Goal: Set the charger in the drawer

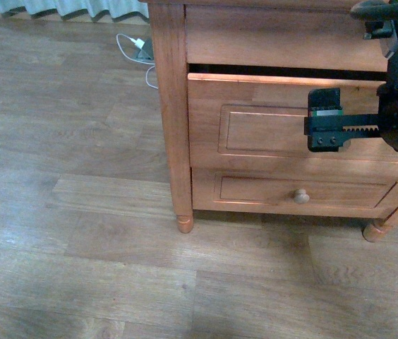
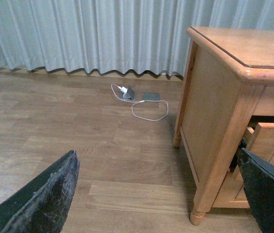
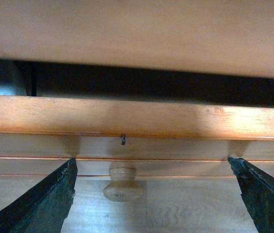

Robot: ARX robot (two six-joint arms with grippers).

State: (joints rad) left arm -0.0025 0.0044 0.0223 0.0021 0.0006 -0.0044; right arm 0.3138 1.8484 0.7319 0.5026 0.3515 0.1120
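The charger can be made out in two views, and the drawer [image 1: 269, 131] shows clearly: an orange-brown wooden front with a recessed panel, pulled slightly out of the cabinet [image 1: 167, 106] so a dark gap runs along its top edge. From the right wrist view, its round pale knob [image 3: 122, 184] sits just below that top edge, between the two black fingers, with nothing gripping it. The right gripper [image 1: 326, 131] hangs in front of the drawer panel, its jaws spread wide and empty. The left gripper [image 2: 159, 194] is also spread wide, holding nothing, over the wood floor [image 2: 78, 131] beside the cabinet. Below sits a shallower drawer [image 1: 291, 192] with a smaller knob [image 1: 301, 195]. Far back near the curtain [image 2: 78, 34], a white plug [image 2: 123, 90] with a white cable [image 2: 149, 109] lies on the floor.
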